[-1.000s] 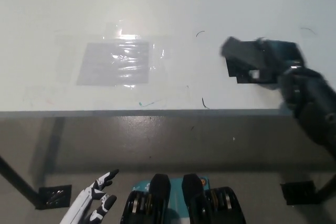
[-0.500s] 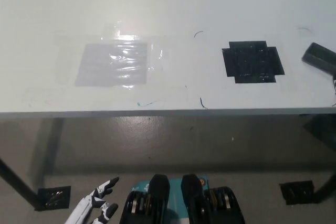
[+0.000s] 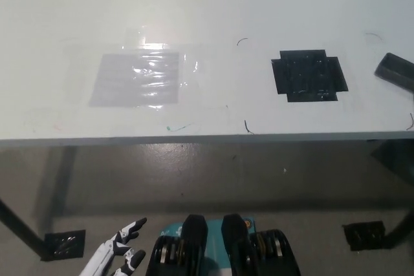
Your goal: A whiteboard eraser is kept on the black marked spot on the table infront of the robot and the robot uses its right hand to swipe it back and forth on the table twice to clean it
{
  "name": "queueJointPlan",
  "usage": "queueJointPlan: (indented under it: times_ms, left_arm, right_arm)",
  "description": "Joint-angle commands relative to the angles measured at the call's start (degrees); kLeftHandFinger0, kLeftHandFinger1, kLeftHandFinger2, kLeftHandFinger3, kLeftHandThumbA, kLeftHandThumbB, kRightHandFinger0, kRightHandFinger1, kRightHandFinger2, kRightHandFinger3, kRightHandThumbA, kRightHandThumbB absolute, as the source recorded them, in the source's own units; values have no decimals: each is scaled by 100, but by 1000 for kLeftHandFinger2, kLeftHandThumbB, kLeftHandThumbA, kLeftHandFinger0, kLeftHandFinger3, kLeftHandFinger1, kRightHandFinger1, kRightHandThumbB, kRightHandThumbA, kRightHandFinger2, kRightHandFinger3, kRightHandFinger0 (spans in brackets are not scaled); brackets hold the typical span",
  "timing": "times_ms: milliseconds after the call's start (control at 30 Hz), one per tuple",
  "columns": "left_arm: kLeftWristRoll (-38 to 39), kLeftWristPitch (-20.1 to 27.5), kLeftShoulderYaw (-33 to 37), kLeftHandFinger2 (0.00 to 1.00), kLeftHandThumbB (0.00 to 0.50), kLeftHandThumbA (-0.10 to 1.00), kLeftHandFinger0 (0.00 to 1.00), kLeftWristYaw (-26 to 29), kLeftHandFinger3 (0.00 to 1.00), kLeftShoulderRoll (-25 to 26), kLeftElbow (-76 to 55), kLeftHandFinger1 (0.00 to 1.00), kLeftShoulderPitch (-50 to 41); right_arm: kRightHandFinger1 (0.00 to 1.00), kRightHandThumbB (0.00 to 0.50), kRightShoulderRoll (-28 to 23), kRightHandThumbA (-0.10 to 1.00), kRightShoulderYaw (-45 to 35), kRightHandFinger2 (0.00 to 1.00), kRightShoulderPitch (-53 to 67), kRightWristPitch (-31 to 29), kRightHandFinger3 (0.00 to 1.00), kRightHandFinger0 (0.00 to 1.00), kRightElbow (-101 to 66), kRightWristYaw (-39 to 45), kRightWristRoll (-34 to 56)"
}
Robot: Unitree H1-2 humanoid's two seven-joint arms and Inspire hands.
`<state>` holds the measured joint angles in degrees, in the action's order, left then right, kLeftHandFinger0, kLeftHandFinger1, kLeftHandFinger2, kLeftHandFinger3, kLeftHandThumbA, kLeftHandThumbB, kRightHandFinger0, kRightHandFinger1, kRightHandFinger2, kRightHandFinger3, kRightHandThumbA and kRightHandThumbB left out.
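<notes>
The dark whiteboard eraser [image 3: 395, 71] lies on the white table at the far right, cut off by the picture's edge. It is clear of the black marked spot [image 3: 309, 75], which is fully uncovered to its left. My black right hand does not show anywhere. My white left hand [image 3: 120, 254] rests low at the lower left, below the table's front edge, with its fingers apart and nothing in it.
A clear plastic sheet [image 3: 137, 78] is taped flat on the table's left half. A few thin pen marks [image 3: 247, 127] lie near the front edge [image 3: 194, 139]. Below the table show dark floor and black table feet [image 3: 63, 243].
One second ago my right hand held the eraser over the black spot. It swept right and out of the picture; the eraser now lies at the right edge, the spot bare.
</notes>
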<state>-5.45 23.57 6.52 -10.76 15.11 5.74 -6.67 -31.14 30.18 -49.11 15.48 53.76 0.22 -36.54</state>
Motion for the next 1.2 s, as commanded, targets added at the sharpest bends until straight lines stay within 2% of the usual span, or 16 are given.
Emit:
queueJointPlan:
  times_ms: [0,33,67,100,167,300,367,467,600,667,733,833,900,967,1067,1167]
  left_arm:
    - [19,94,-21,1000,427,861,1000,-53,1000,97,-143,1000,28]
    - [30,92,-18,1000,428,859,1000,-57,1000,93,-144,1000,22]
    - [22,78,-19,1000,428,858,1000,-54,1000,95,-155,1000,22]
    - [17,62,-16,1000,427,847,1000,-51,1000,82,-171,1000,47]
    - [56,60,-14,1000,422,834,1000,-67,1000,81,-166,1000,61]
    - [-17,52,-9,1000,428,854,1000,-47,1000,79,-185,1000,86]
    - [23,36,-8,1000,428,853,1000,-68,1000,83,-187,1000,102]
    - [39,39,-9,1000,427,851,1000,-83,1000,92,-197,1000,122]
    - [17,2,-36,1000,432,853,1000,-83,1000,104,-229,1000,105]
    - [6,17,-50,1000,433,855,1000,-79,1000,113,-231,1000,96]
    - [50,30,-58,1000,434,855,1000,-94,1000,118,-230,1000,77]
    - [66,0,-54,1000,436,851,1000,-107,1000,113,-247,1000,69]
    - [47,13,-48,1000,427,840,1000,-101,1000,106,-247,1000,71]
    - [31,8,-47,1000,428,840,1000,-97,1000,103,-242,1000,74]
    - [-25,-12,-59,1000,436,848,1000,-68,1000,105,-241,1000,82]
    - [-21,11,-59,1000,431,846,1000,-71,1000,107,-236,1000,86]
  right_arm:
    - [308,149,395,307,101,474,-197,306,919,197,-238,584,-73]
    - [157,151,498,228,75,341,-211,337,804,39,-308,588,-50]
    - [58,152,697,208,42,221,-254,312,611,8,-344,539,-7]
    - [5,151,823,205,38,105,-300,291,415,0,-440,539,-2]
    - [0,144,1009,216,68,39,-363,325,281,0,-540,583,-24]
    - [116,130,1478,223,228,148,-499,524,481,1,-893,696,-182]
    - [121,135,1649,215,256,141,-535,515,348,0,-987,700,-195]
    - [199,140,1829,245,337,254,-583,565,316,0,-983,753,-278]
    - [38,127,1859,172,368,136,-575,561,291,0,-945,818,-341]
    - [54,130,1852,146,345,171,-564,533,419,32,-877,807,-329]
    - [0,128,1742,126,306,57,-464,427,256,0,-909,750,-322]
    - [1,124,1657,133,280,48,-418,410,269,0,-907,723,-327]
    - [31,126,1587,153,287,92,-389,478,415,0,-935,743,-367]
    - [74,121,1519,191,373,145,-385,614,676,7,-897,754,-502]
    - [94,124,1393,159,362,137,-361,682,622,0,-819,688,-564]
    - [142,136,1253,208,386,184,-377,785,694,53,-652,619,-670]
